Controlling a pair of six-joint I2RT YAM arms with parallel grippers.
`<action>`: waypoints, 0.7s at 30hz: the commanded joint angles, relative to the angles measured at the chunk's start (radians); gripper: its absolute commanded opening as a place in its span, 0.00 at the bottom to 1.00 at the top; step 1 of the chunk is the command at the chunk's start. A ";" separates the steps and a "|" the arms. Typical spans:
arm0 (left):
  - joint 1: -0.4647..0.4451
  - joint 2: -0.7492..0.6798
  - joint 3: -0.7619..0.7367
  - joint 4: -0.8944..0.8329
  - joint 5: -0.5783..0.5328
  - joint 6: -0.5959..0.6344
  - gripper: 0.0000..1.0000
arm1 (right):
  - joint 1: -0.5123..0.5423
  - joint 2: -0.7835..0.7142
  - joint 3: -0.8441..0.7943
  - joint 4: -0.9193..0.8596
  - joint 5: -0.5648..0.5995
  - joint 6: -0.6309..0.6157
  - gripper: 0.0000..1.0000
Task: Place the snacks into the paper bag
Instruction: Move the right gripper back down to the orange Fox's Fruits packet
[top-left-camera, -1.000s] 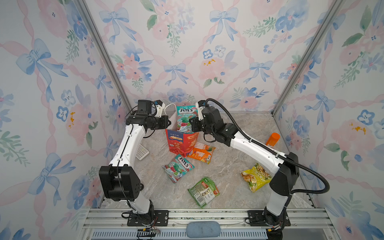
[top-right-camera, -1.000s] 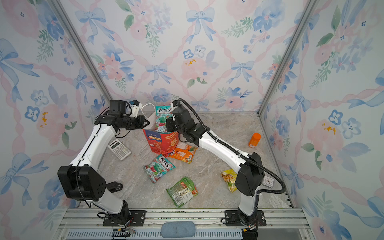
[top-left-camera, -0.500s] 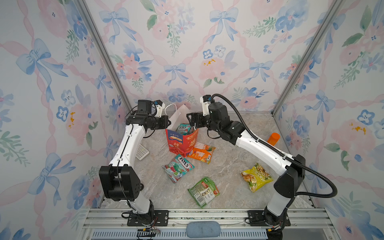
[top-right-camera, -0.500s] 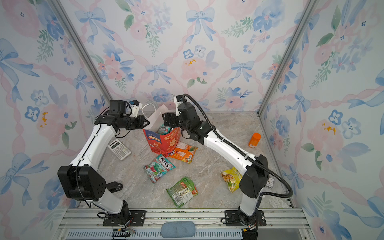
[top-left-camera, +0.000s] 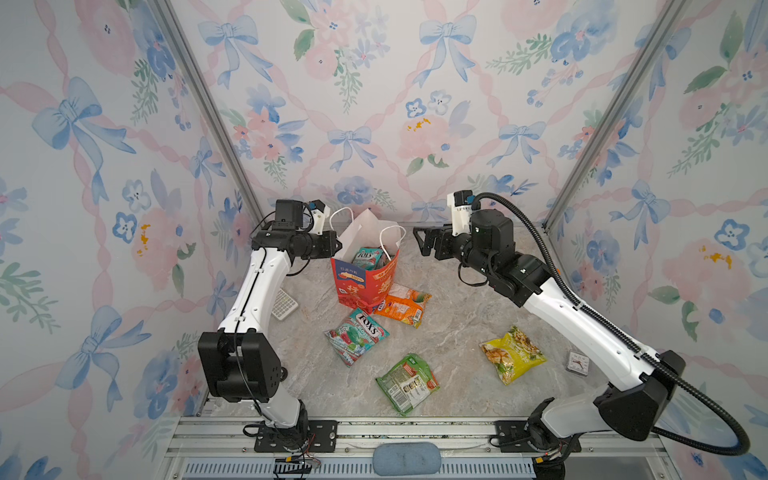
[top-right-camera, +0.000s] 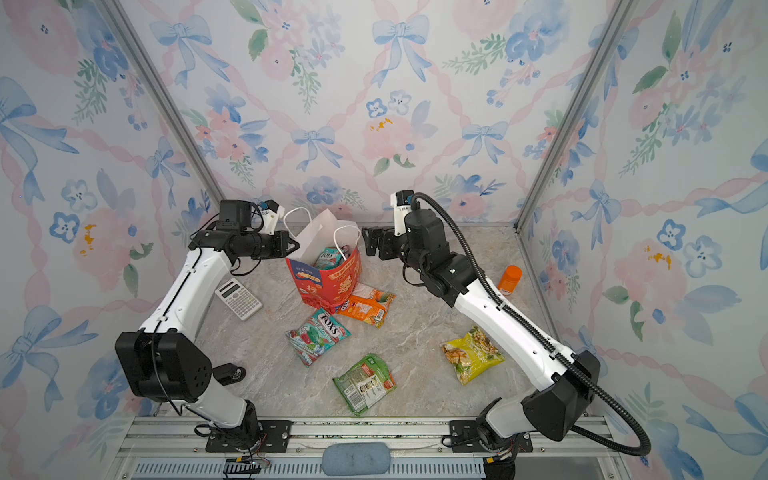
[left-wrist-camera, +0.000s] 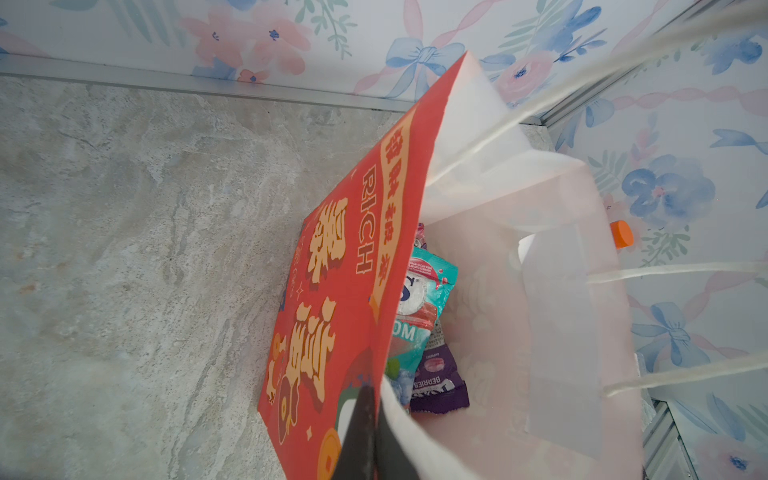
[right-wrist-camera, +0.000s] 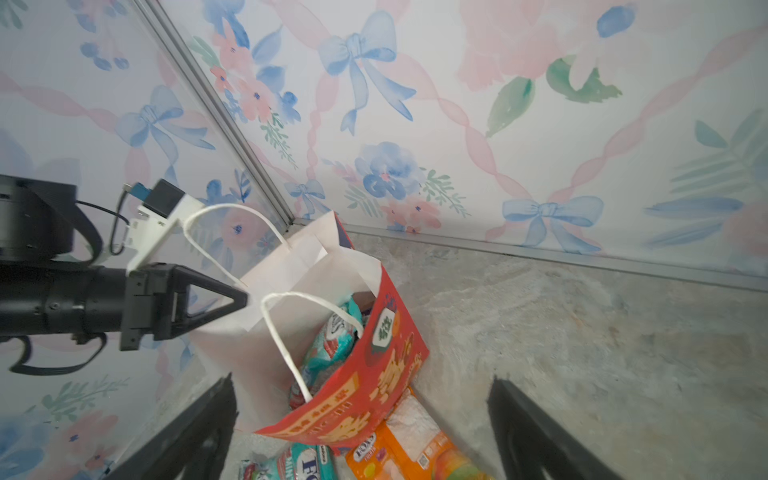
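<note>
Three walls papered in a watercolour print of blue bows, pink ribbons and pink-and-blue flowers enclose a small work cell, seen from above in both top views. The back wall (top-left-camera: 374, 124) meets the left wall (top-left-camera: 83, 208) and the right wall (top-left-camera: 685, 208) at slim aluminium posts (top-left-camera: 208, 112) that run up the two rear corners. The counter (top-left-camera: 453, 345) is a grey-beige marble-look slab with pale veining. A thin metal strip (right-wrist-camera: 582, 260) edges it along the foot of the back wall. A silver aluminium rail (top-left-camera: 415, 430) runs along the near edge, with a grey oval pad (top-left-camera: 406, 458) at its middle beside a slotted grille (top-left-camera: 457, 469). Soft, even light fills the cell, leaving only faint shadows
</note>
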 joint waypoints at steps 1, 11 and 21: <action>0.004 -0.010 -0.011 -0.027 0.003 -0.008 0.00 | -0.029 -0.020 -0.100 -0.121 -0.008 -0.012 0.97; 0.004 -0.006 -0.010 -0.027 -0.001 -0.008 0.00 | -0.064 0.067 -0.261 -0.177 -0.106 0.010 0.96; 0.004 -0.002 -0.010 -0.027 -0.006 -0.007 0.00 | -0.095 0.325 -0.154 -0.178 -0.170 -0.023 0.97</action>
